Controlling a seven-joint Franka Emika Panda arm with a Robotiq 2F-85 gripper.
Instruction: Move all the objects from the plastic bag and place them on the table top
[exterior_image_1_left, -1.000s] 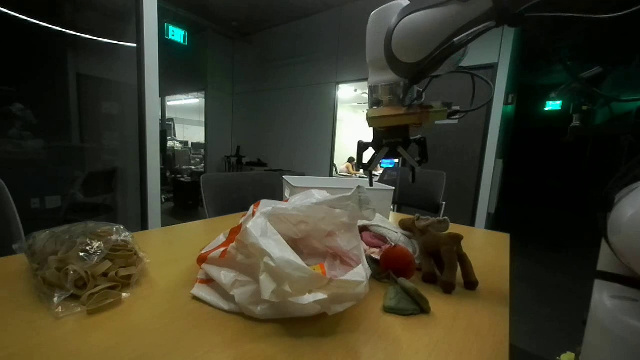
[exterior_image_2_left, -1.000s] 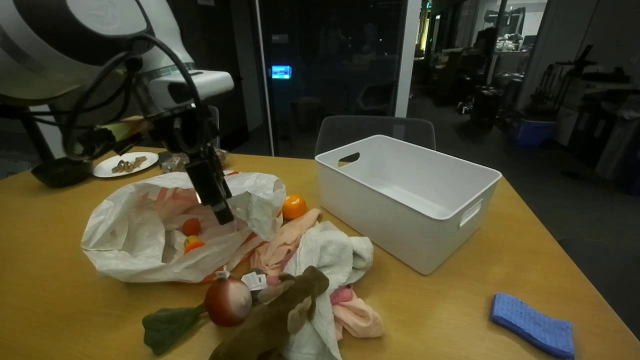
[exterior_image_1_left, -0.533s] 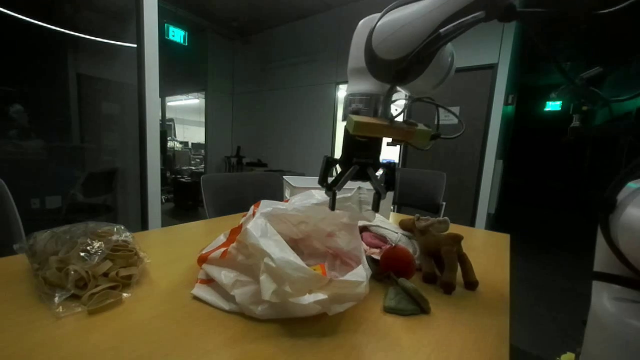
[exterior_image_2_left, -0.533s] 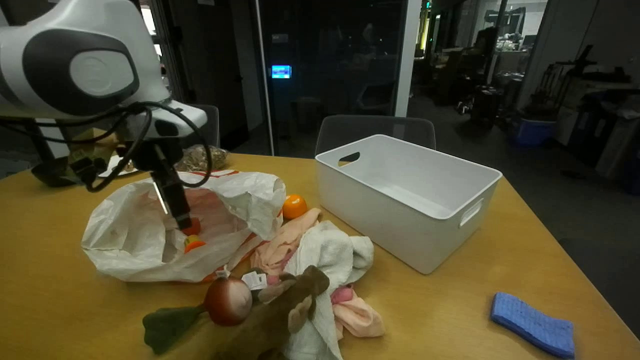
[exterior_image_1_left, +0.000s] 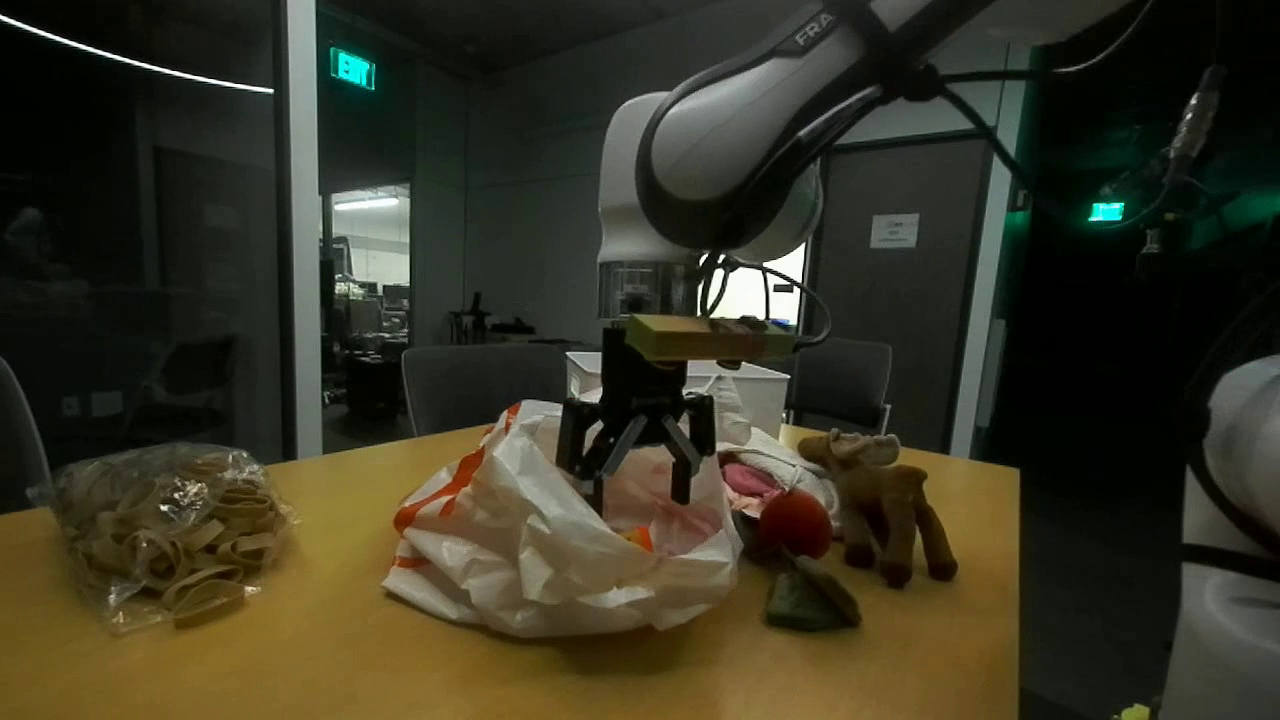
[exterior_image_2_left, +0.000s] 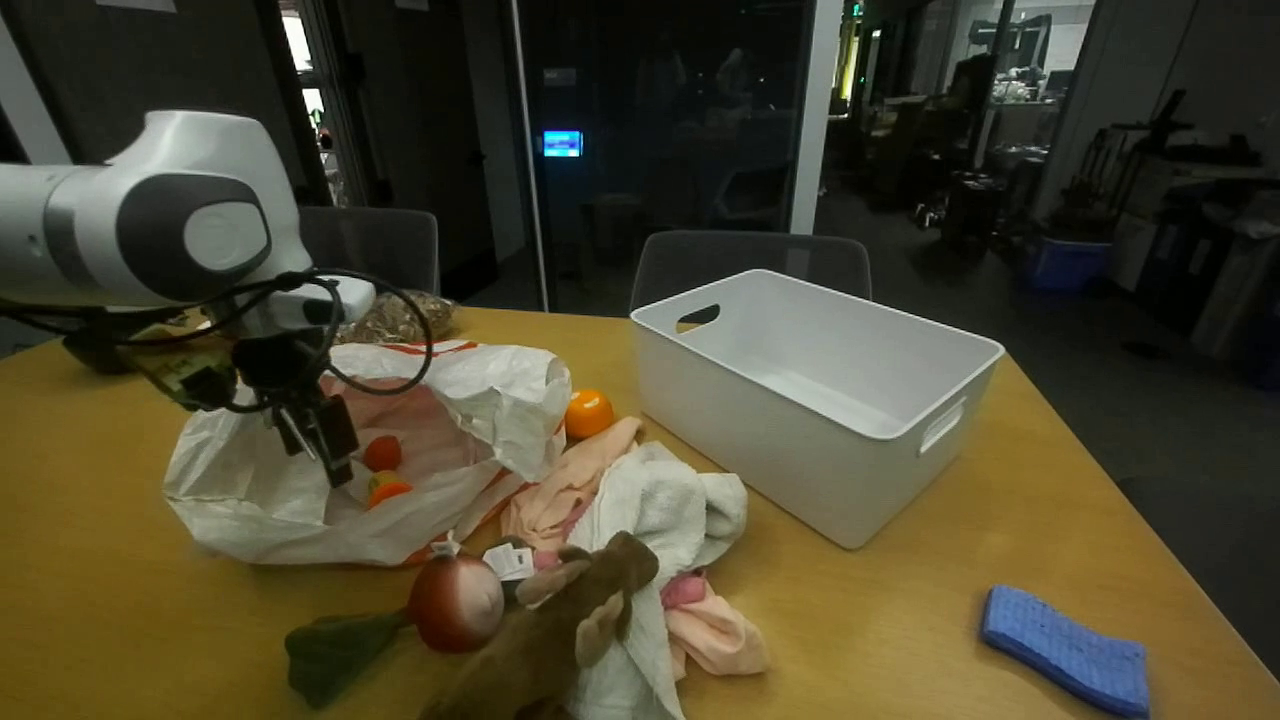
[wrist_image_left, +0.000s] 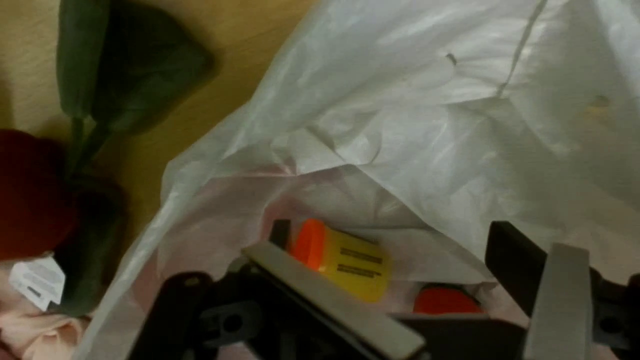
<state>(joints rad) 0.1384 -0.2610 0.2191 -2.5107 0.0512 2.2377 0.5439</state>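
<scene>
The white plastic bag lies on the wooden table top, its mouth open; it also shows in an exterior view. Inside lie a small yellow container with an orange lid and a red object, partly hidden by the gripper; both show in an exterior view, the container below the red object. My gripper is open and empty, fingers pointing down at the bag's mouth. In the wrist view the fingertips stand apart, the left one beside the orange lid.
A white bin stands beside an orange fruit, cloths and a toy onion with green leaves. A brown plush animal stands near the table edge. A blue sponge and a clear bag of beige rings lie farther out.
My gripper has moved down and across, from above the bag's bin side to its mouth, staying open. The bag and the objects have not visibly moved.
</scene>
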